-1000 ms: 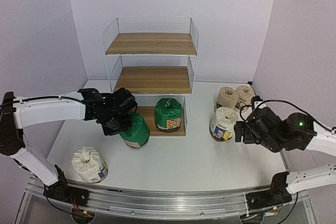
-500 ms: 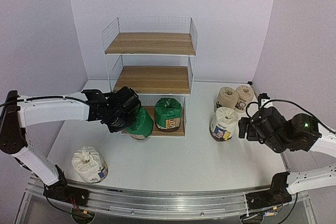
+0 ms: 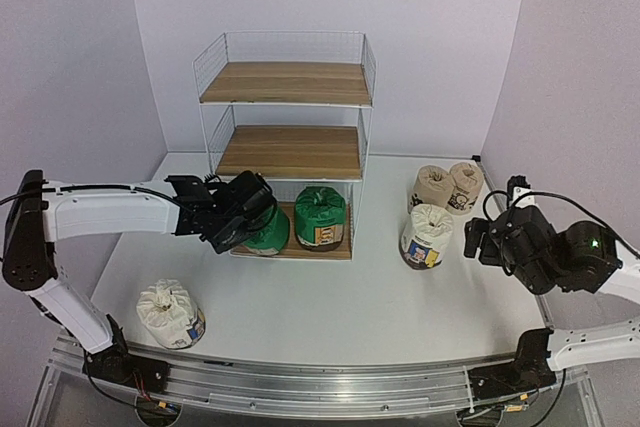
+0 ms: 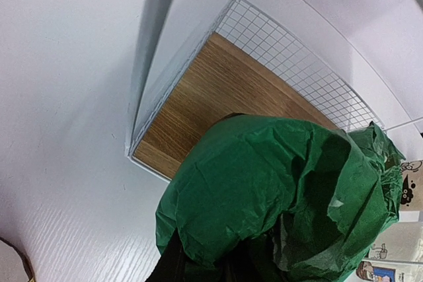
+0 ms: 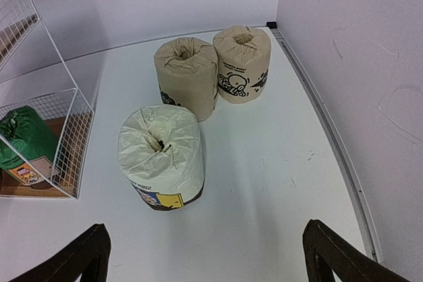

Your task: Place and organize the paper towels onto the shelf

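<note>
1. The left claw (image 3: pixel 246 217) pinches a green paper towel roll (image 3: pixel 270 233) by its crinkled wrap. The roll sits at the front left of the bottom tier of the shelf (image 3: pixel 290 84). Whether it rests on the board cannot be told.
2. In the left wrist view this green paper towel roll (image 4: pixel 264 183) covers the near part of the bottom wood-grain board. No label of its own can be read.
3. A second green roll (image 3: pixel 320 215) stands upright just beside it on the right half of the same tier. It has a pale front label with orange and blue patches, and the writing is too small to read.
4. The right claw (image 5: pixel 206 232) is spread wide above the white surface (image 3: pixel 340 307), gripping nothing.
5. Near the right claw stands a white roll (image 5: pixel 162 156). Its blue and yellow label sits at the base, and the text is illegible.
6. Behind it stand two tan rolls, touching. The left tan roll (image 5: pixel 186 76) shows little print. The right tan roll (image 5: pixel 243 63) has a black cartoon figure and lines of small black writing, unreadable.
7. Another white roll (image 3: pixel 170 313) stands alone at the near left of the surface, well apart from the shelf.
</note>
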Motion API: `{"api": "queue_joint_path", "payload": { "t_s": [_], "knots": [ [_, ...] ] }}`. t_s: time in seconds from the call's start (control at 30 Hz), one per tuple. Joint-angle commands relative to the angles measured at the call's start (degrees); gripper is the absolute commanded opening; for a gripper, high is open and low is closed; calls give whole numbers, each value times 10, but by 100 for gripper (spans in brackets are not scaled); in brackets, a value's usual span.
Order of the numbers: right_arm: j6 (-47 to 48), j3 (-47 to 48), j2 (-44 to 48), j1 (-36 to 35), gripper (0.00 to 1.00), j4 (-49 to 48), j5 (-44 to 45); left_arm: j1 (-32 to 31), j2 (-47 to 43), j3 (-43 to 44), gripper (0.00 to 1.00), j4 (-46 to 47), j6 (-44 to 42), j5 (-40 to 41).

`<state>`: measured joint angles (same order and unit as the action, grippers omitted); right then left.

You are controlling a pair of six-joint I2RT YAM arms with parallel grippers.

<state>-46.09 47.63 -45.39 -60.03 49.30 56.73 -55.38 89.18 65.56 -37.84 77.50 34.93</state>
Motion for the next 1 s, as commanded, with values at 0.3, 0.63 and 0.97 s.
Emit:
{"api": "queue_joint_path", "payload": {
  "t_s": [0.3, 0.63, 0.97],
  "knots": [
    [-38, -20, 42, 0, 98, -4, 31, -25, 17, -31, 0, 80, 58, 106],
    [-56, -39, 66, 0, 98, -4, 21, -27, 38, -38, 0, 103, 64, 120],
    [-50, -39, 73, 0, 98, -4, 22, -27, 69, -13, 5, 76, 91, 131]
  ]
}}
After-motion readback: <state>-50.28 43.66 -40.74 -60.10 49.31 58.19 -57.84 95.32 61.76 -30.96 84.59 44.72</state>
